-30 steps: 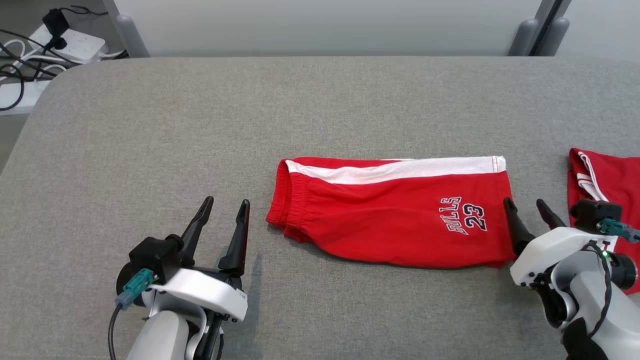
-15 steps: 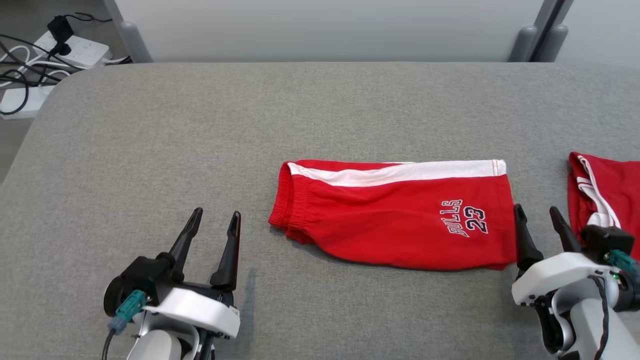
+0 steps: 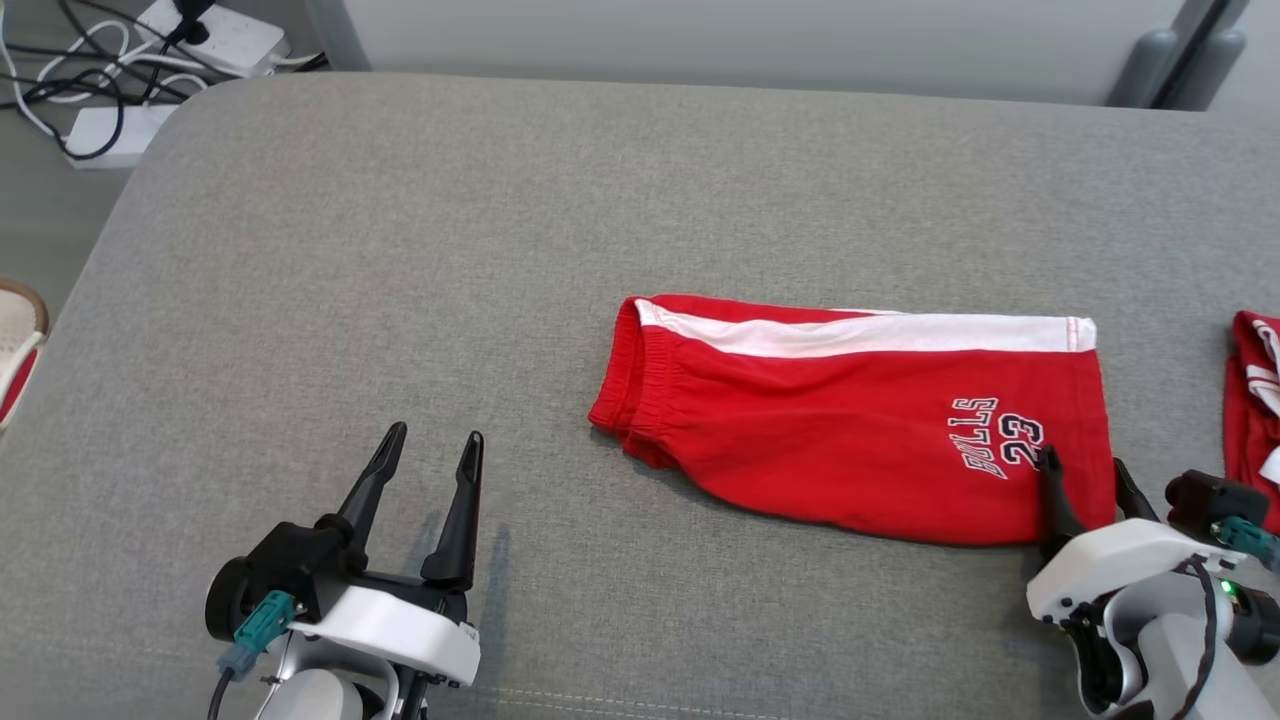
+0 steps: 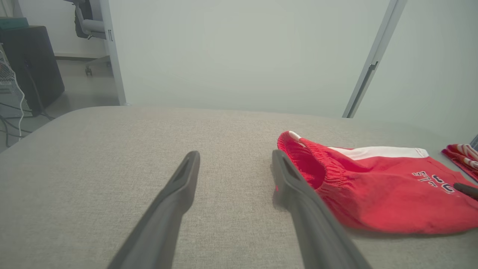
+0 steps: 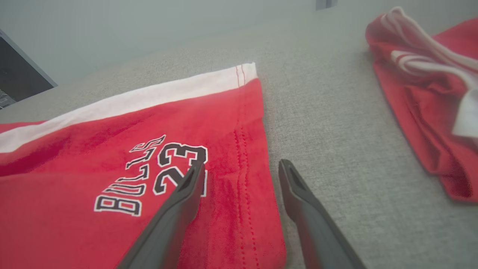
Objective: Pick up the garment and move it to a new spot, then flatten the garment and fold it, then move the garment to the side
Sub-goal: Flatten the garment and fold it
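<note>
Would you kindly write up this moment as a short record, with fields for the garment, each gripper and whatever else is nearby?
garment: red shorts, folded, lying flat on the grey surface; white stripe along the far edge, waistband toward the robot's left
left gripper: jaws open, over bare surface, apart from the waistband
right gripper: jaws open, straddling the hem by the printed 23; nothing held, contact unclear
nearby: second red garment at the right edge; power strip on the floor
</note>
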{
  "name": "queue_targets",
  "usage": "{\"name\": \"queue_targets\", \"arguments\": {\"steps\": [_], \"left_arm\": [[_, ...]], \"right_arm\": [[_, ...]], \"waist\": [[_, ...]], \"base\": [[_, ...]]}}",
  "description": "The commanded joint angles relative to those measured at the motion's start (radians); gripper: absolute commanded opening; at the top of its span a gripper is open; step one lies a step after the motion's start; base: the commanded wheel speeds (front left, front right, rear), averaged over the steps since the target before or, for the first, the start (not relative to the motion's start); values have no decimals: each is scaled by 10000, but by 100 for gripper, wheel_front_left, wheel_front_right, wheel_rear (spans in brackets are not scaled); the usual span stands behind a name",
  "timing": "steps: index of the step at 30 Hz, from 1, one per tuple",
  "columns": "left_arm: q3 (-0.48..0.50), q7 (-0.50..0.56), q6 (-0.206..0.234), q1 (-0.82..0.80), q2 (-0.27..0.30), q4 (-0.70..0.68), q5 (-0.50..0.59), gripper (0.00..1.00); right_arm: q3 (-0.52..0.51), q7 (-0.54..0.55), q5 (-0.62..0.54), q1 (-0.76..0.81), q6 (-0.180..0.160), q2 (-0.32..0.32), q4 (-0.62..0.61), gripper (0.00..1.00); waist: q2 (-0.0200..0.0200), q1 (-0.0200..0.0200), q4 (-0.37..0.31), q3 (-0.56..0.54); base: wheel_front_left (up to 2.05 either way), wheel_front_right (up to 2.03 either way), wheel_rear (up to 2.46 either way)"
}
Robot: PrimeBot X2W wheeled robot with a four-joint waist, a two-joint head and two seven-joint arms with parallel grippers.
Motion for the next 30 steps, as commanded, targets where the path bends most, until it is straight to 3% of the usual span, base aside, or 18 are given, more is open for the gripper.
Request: {"name": "queue_targets", "arguments": {"steps": [1,7,8,9,10,11,13,25,30], "left_arm": [[269,-103,-2,-335,85,-302,68,100],[259,-103,-23,-389,85,-289,14,100],[259,-103,-26,-395,85,-284,-5,100],[259,-103,-29,-400,85,-277,-21,100],[258,-103,-33,-404,85,-269,-37,100],[258,-103,-33,-404,85,-269,-37,100],[252,-103,-41,-409,85,-266,-80,100],[241,-103,-47,-296,85,-273,-313,100],[150,-103,-4,-235,85,-239,-433,100]], "right_arm": [[340,-133,129,-377,16,6,60,100],[1302,5,888,-724,16,84,828,100],[1473,28,1046,-748,16,96,898,94],[1658,37,1180,-768,16,104,947,56],[1804,31,1329,-783,16,110,981,37],[1804,31,1329,-783,16,110,981,37],[2007,9,1596,-814,16,109,1033,0],[1590,-130,2042,-825,16,-921,-58,0],[2476,-131,1730,-758,16,-997,-912,0]], "waist": [[-1,0,130,122],[-1,0,279,198],[-1,0,292,202],[-1,0,303,203],[-1,0,310,202],[-1,0,310,202],[-1,0,313,197],[-1,0,116,35],[-1,0,68,-46]], "base": [[0,0,0],[0,0,0],[0,0,0],[0,0,0],[0,0,0],[0,0,0],[0,0,0],[0,0,0],[0,0,0]]}}
